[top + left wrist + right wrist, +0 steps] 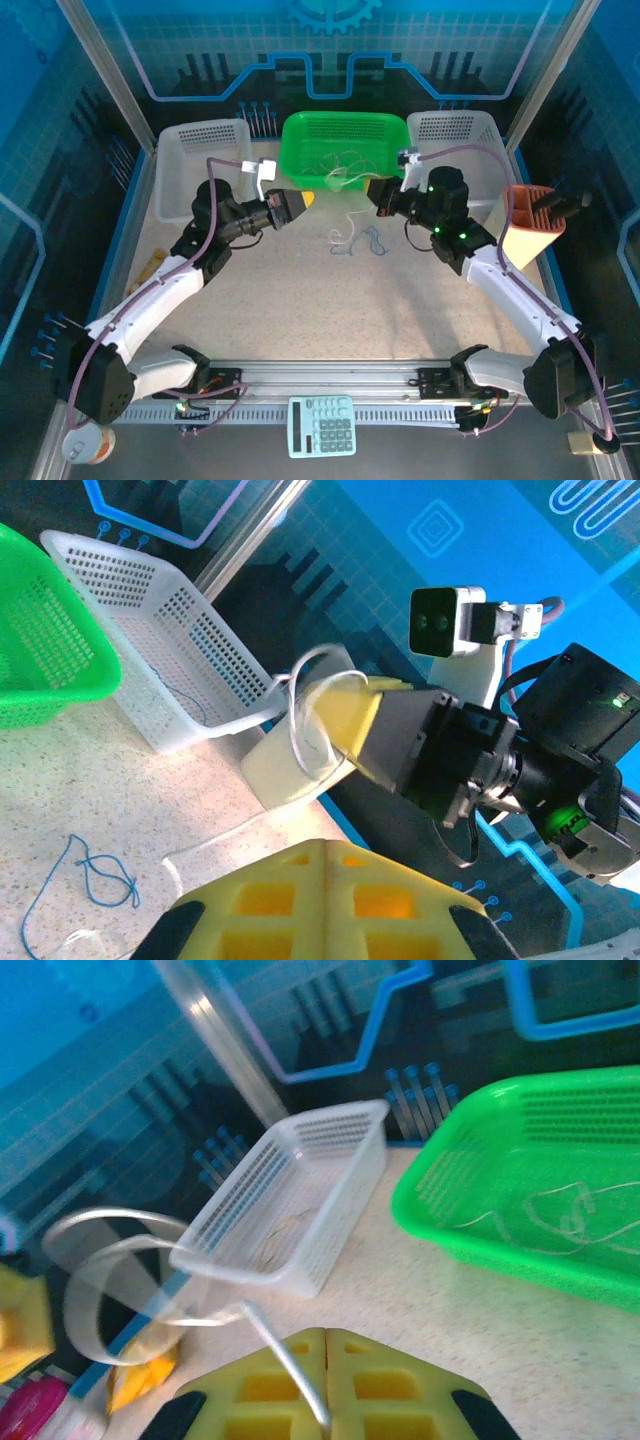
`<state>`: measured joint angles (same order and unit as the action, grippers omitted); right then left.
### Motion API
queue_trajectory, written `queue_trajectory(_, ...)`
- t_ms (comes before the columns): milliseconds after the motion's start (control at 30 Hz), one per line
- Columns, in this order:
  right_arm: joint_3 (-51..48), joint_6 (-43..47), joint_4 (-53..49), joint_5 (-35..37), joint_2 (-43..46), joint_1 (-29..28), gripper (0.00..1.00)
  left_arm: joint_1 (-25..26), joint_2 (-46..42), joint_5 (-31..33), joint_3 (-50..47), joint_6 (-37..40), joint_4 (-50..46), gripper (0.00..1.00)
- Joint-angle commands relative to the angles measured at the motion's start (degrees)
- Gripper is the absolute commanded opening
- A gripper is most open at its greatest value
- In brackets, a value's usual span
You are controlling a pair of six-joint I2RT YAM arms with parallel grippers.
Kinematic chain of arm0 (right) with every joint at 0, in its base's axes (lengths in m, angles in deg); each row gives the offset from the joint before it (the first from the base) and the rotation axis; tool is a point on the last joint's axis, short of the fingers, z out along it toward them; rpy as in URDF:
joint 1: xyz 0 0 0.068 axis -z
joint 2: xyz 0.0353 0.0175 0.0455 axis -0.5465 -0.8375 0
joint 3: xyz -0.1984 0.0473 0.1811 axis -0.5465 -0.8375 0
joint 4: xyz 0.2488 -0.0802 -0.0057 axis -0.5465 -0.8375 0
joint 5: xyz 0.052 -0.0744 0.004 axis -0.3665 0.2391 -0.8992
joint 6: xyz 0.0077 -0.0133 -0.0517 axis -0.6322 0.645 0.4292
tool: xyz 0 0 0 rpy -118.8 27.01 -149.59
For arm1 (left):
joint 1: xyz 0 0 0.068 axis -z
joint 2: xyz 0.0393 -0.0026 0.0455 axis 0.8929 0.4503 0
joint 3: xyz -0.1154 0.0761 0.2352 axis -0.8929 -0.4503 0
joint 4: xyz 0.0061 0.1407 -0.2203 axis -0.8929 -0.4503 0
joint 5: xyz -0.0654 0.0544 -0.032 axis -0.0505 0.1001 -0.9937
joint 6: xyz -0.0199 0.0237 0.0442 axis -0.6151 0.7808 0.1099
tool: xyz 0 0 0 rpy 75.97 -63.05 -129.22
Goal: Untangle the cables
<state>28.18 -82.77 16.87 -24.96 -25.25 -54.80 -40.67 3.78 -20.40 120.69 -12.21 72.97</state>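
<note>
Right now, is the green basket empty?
No, whitish cables lie inside the basket.

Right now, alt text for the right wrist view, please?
The right gripper is shut on a whitish cable that loops up to the left. Behind stand a white basket and a green basket holding more thin cables.
</note>
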Motion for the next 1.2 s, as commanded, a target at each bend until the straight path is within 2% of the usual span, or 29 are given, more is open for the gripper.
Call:
queue_trajectory(0,-0.25,-2.88,3.55,2.83,1.16,1.53,0.00,-0.77,-1.82,0.22,2.16,2.16,-1.37,0.03)
queue_trajectory(67,-0.23,-3.02,3.74,1.91,0.99,1.44,0.00,-0.81,-1.72,0.26,2.07,1.84,-1.14,0.16)
queue_trajectory(167,-0.11,-3.11,3.74,1.20,0.73,1.26,0.00,-0.78,-1.56,0.40,1.39,1.06,0.05,0.20)
queue_trajectory(400,0.24,-4.45,3.97,-1.15,1.05,1.06,0.00,-0.61,-0.32,-0.42,-1.66,-1.83,5.57,0.50)
queue_trajectory(567,1.43,-6.78,4.57,-2.19,1.93,0.89,0.00,-0.42,0.36,0.74,-6.40,0.82,6.44,0.65)
queue_trajectory(667,2.82,-7.93,4.54,-2.69,2.39,0.20,0.00,-0.42,1.94,2.46,-10.11,1.39,7.68,0.69)
queue_trajectory(800,4.65,-7.95,4.24,-2.51,2.67,-1.81,0.00,0.04,5.76,2.40,-12.85,-1.76,12.74,0.72)
queue_trajectory(1167,8.05,-7.41,4.27,-1.39,1.57,-5.56,0.00,1.33,12.23,2.48,-12.36,-5.47,19.78,0.77)
